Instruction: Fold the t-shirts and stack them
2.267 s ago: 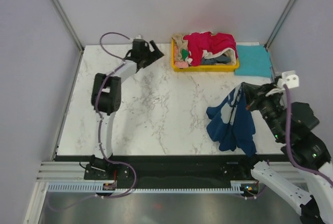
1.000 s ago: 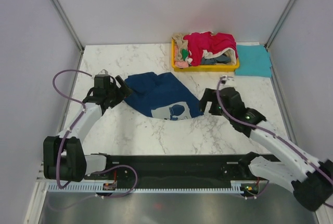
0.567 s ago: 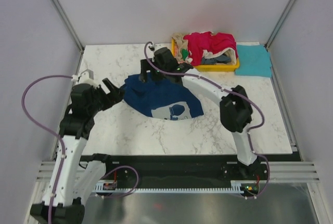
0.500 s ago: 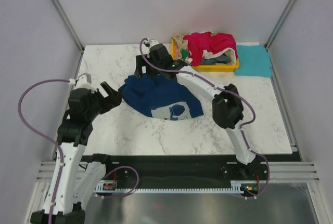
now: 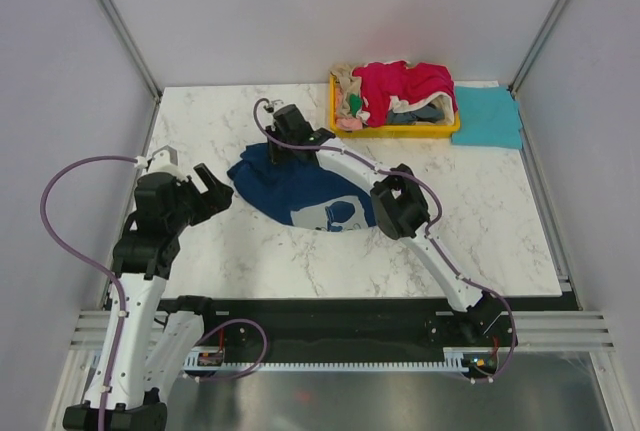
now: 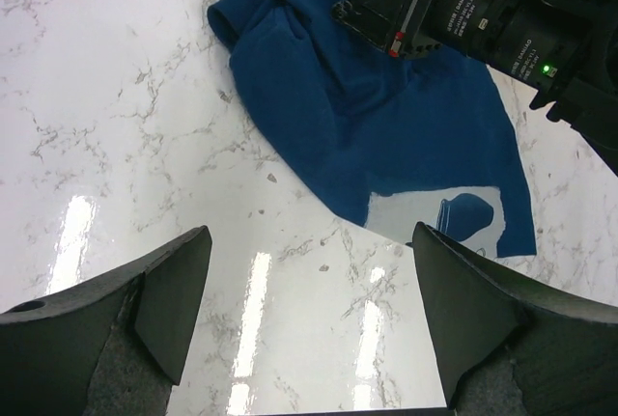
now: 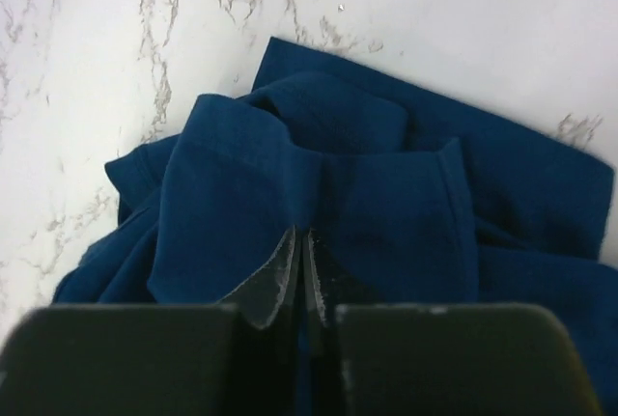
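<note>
While the navy t-shirt (image 5: 300, 183) lies crumpled in a rough oval on the glossy, grey-veined white marble table (image 5: 480, 211), its pale square print (image 5: 335, 214) faces up at the near edge. The cloth is soft and matte, bunched into thick folds at the far end, where the right hand (image 7: 299, 242) pinches a ridge between black fingers (image 7: 280, 276). The left hand (image 6: 309, 252) hovers wide open, holding nothing, near the shirt's left side. A folded teal t-shirt (image 5: 487, 116) lies flat beside the yellow plastic tray (image 5: 395, 132).

Shallow yellow tray (image 5: 395, 132) at the far edge of a white marble table (image 5: 480, 221).
</note>
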Available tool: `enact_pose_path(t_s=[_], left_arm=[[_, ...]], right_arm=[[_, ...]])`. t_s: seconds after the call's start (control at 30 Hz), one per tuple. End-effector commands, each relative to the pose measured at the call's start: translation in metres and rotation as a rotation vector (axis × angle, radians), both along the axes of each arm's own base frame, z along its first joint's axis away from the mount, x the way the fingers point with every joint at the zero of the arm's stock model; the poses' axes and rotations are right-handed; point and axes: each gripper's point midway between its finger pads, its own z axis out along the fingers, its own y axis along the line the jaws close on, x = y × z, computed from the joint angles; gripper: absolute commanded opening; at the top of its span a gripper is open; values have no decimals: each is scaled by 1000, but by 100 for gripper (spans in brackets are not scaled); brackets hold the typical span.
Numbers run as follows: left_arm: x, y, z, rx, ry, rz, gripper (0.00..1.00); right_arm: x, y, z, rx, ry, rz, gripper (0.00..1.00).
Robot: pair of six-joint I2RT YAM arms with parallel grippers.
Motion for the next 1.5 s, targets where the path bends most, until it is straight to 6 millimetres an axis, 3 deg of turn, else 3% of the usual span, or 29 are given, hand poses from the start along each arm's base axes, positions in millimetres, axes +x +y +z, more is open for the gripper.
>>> enact_pose_path(t_s=[0.0, 0.13, 0.17, 0.23, 0.27, 0.33, 0.37, 0.43, 0.47, 0.53, 0.57, 0.6, 0.7, 0.83, 0.93, 0.97, 1.03, 1.17, 1.37, 1.47], left_arm=[[-2, 0, 3, 26, -17, -34, 92], [-3, 0, 3, 28, -19, -30, 92], [-2, 1, 3, 28, -16, -29, 92], [-2, 1, 2, 29, -12, -31, 92], [-2, 0, 2, 28, -13, -33, 92], [-2, -1, 2, 23, -11, -38, 91], [-1, -2, 0, 18, -7, -42, 91], [-1, -5, -1, 10, 0, -55, 91], [-1, -7, 0, 5, 0, -63, 91], [-1, -9, -1, 1, 4, -77, 91], [-2, -11, -3, -7, 9, -88, 91], [-1, -13, -2, -11, 6, -97, 90], [0, -24, -5, -47, 14, -149, 89], [3, -39, -22, -66, 91, -198, 88], [-2, -64, -36, -71, 149, -248, 86], [-7, -79, -45, -59, 183, -274, 85], [-10, -97, -51, -56, 184, -300, 84], [-31, -133, -85, -73, 228, -388, 76], [-52, -154, -128, -73, 308, -464, 73], [-60, -174, -137, -115, 314, -527, 71]], right_arm=[[-3, 7, 29, 19, -75, 22, 3], [-19, -14, 45, -35, -112, 12, 0], [-35, -30, 53, -62, -111, 12, 0], [-52, -44, 68, -73, -166, -24, 0], [-79, -67, 74, -86, -162, -35, 0], [-108, -79, 87, -63, -197, -53, 0], [-132, -105, 85, -72, -180, -94, 0], [-164, -119, 83, -51, -164, -124, 0], [-187, -144, 75, -59, -149, -150, 0], [-222, -152, 69, -21, -107, -157, 0], [-244, -170, 64, -19, -101, -156, 0], [-262, -166, 68, 25, -106, -162, 0], [-295, -189, 58, 51, -93, -184, 0], [-344, -197, 28, 41, -17, -146, 1], [-362, -208, 20, -13, -59, -161, 26], [-366, -209, 26, 6, -70, -173, 54], [-369, -216, 31, -9, -121, -190, 71], [-363, -224, 50, 12, -162, -224, 78], [-347, -245, 66, 5, -251, -301, 87], [-338, -255, 79, 2, -300, -353, 92]])
